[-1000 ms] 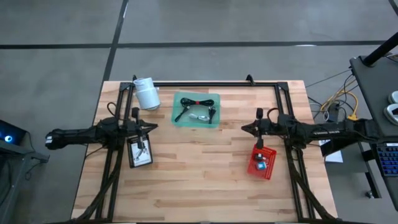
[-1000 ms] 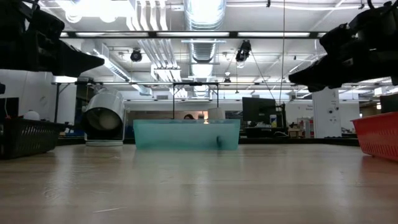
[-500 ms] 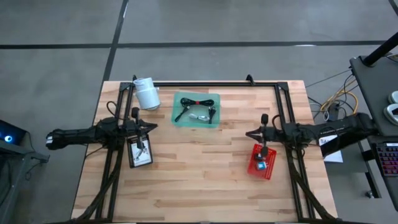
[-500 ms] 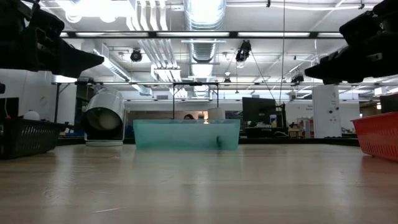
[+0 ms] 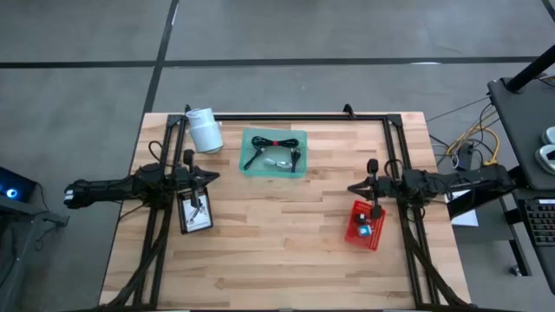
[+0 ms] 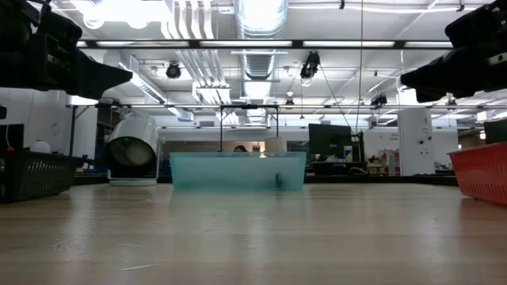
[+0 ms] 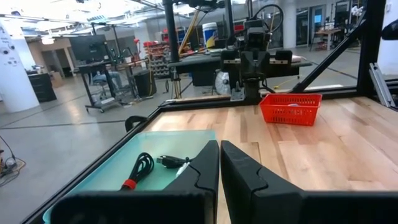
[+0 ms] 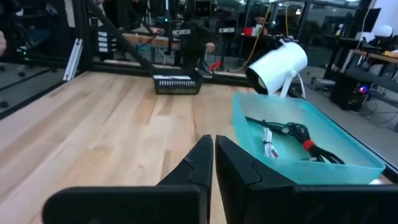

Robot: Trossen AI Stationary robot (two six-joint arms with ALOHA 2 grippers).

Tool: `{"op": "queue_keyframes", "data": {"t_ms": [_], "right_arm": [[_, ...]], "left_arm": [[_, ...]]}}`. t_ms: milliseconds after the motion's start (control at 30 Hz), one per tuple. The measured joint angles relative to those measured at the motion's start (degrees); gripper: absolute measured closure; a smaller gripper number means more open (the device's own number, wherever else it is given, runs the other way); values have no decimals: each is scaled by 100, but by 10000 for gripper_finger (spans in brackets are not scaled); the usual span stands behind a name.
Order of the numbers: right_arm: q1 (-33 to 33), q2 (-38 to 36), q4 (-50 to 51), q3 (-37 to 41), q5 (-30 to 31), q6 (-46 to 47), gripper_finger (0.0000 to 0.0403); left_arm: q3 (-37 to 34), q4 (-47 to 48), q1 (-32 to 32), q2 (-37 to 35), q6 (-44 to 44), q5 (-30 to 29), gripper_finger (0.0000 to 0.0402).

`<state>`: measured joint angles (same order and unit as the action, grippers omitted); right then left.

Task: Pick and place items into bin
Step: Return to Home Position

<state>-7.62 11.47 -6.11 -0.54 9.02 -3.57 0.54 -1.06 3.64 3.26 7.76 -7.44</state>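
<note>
A teal bin stands at the table's far middle. In it lie a coiled black cable with a red tie, its loose ends with plugs and a small white thing. The cable also shows in the left wrist view, and cable and white thing in the right wrist view. My left gripper hovers shut, left of the bin and above the table. My right gripper hovers shut, right of the bin, over the red basket's far end. Neither holds anything.
A white cylindrical housing stands at the far left corner. A black basket with small things sits under the left arm. A red basket with a blue-white thing sits under the right arm. Bare wood spreads across the near middle.
My right arm has drawn back toward the table's right edge and slightly toward the near edge, its gripper staying shut. The left arm and all the objects have kept still.
</note>
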Motion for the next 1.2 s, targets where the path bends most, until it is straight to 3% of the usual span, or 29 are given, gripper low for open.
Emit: {"op": "queue_keyframes", "data": {"t_ms": [367, 1200], "right_arm": [[2, -1067, 423, 0, 19, -32, 394], [2, -884, 387, 0, 249, 361, 394]], "left_arm": [[-4, 4, -2, 14, -141, 98, 402], [-22, 20, -2, 160, -596, 421, 402]]}}
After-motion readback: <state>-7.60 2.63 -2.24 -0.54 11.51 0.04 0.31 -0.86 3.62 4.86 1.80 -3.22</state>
